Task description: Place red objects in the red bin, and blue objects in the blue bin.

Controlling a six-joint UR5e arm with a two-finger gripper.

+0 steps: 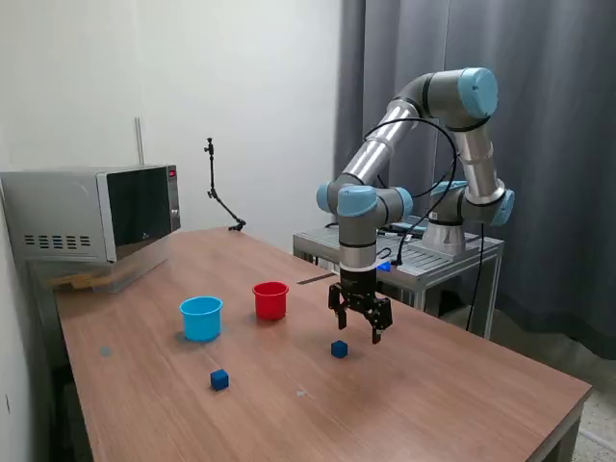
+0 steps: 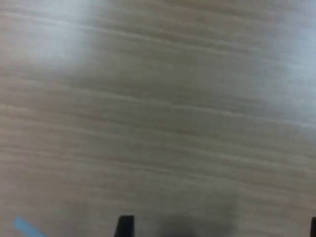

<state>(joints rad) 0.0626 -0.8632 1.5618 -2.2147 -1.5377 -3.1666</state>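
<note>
The gripper (image 1: 358,320) hung open and empty above the wooden table (image 1: 462,395), beside one blue cube (image 1: 339,349). A second blue cube (image 1: 219,379) lay near the blue cup (image 1: 201,318); the red cup (image 1: 270,300) stood alongside. A microwave (image 1: 91,213) occupied the far corner, with a white wall behind.

The arm (image 1: 423,144) arches high, then drops its wrist straight down. The gripper (image 1: 359,325) points downward, its two black fingers (image 1: 377,329) spread apart with nothing between them. In the blurred wrist view, the table top and the fingertips (image 2: 125,226) show.
</note>
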